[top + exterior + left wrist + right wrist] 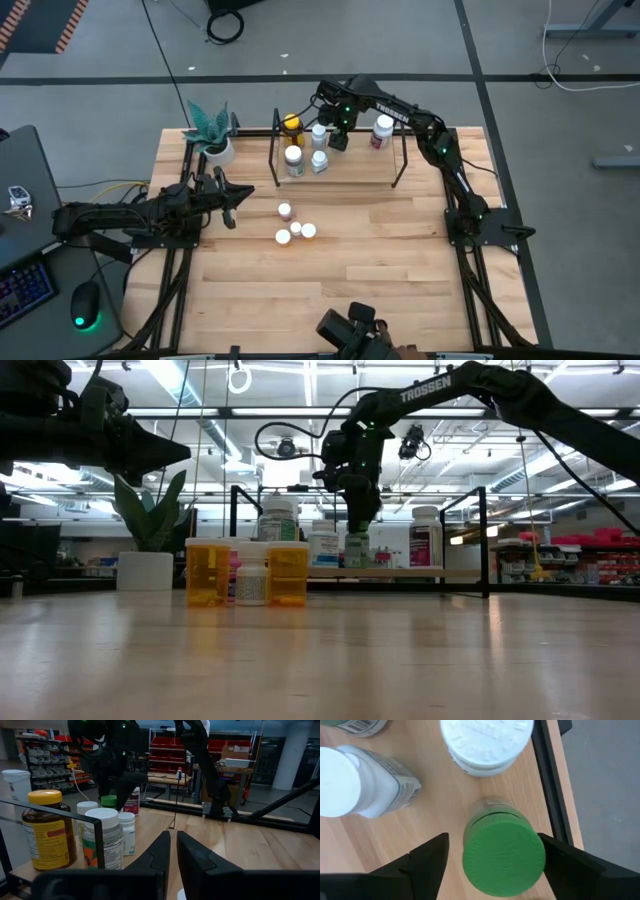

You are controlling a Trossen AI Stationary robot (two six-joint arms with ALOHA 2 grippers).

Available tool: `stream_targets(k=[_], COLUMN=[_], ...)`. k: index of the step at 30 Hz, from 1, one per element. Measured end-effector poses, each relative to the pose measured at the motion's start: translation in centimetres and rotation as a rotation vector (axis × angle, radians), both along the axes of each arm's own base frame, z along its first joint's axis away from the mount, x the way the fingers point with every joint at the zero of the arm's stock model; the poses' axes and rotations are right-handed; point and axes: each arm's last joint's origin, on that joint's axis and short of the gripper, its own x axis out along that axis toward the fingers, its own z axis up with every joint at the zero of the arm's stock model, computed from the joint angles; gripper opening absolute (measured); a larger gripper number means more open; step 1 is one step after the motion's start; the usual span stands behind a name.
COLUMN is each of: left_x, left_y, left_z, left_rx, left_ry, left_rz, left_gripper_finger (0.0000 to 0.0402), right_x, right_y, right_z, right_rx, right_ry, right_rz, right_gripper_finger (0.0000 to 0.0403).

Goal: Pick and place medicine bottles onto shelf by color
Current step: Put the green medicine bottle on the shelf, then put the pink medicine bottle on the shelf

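Right pincer [492,857] open wide, fingers flanking green bottle [502,852] on shelf [340,180], not clamped; arm reaches down from above. Left pincer [232,203] nearly closed, empty, above table [380,270].

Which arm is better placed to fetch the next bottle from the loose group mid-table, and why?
Left, probably. The left gripper hovers unladen beside the loose bottles. The right gripper is over the shelf, its fingers either side of the green-capped bottle.
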Motion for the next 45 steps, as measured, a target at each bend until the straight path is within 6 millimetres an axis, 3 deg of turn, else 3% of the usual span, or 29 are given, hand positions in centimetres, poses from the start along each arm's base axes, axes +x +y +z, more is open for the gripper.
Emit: stream_targets(k=[7, 26, 34, 45], left_x=[0.0, 0.0, 0.0, 0.0], left_y=[0.0, 0.0, 0.0, 0.0], left_z=[0.0, 0.0, 0.0, 0.0], left_rx=[0.0, 0.0, 0.0, 0.0], left_ry=[-0.001, 0.0, -0.001, -0.001], left_rz=[0.0, 0.0, 0.0, 0.0], left_gripper_finger=[0.0034, 0.0036, 0.0031, 0.0038], right_x=[0.2, -0.6, -1.5, 0.2], right_y=[0.4, 2.1, 5.3, 12.6], right_z=[0.2, 3.8, 7.5, 11.8], right_rx=[0.001, -0.08, -0.152, -0.213], right_ry=[0.002, 0.001, -0.018, -0.223], right_rz=[-0.001, -0.052, -0.104, 0.048], right_gripper_finger=[0.0311, 0.0348, 0.0348, 0.0347])
